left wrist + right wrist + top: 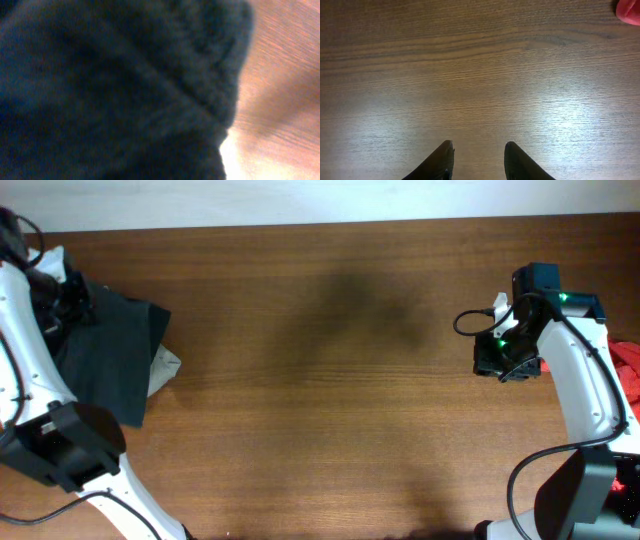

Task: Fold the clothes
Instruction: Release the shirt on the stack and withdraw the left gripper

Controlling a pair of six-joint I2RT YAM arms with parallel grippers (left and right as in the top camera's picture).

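Looking at the left end of the counter point(330, 380): the dark T-shirt point(108, 355) is at the left end effector, bunched and partly folded. Its long axis runs roughly far edge to near edge in the overhead view, leaning a bit to the right, with a corner pointing at the near side. Can't make out any chest mark.

A pale beige piece point(165, 365) pokes out from under the shirt's right edge, touching it.

The left end effector point(62, 292) is raised well above the counter, at the shirt's far end. Its wrist view is just blurred dark cloth point(110, 90) with a strip of wood to the right. No fingers visible, so I can't tell if it's gripping.

The right end effector point(510, 360) is well apart from the shirt, over bare wood at the right end. Its fingers point(442, 160) are spread with a clear gap and hold nothing.

A red garment point(630, 370) lies at the right edge, just beside that arm, and shows as a sliver in the wrist view's top corner point(630, 11).
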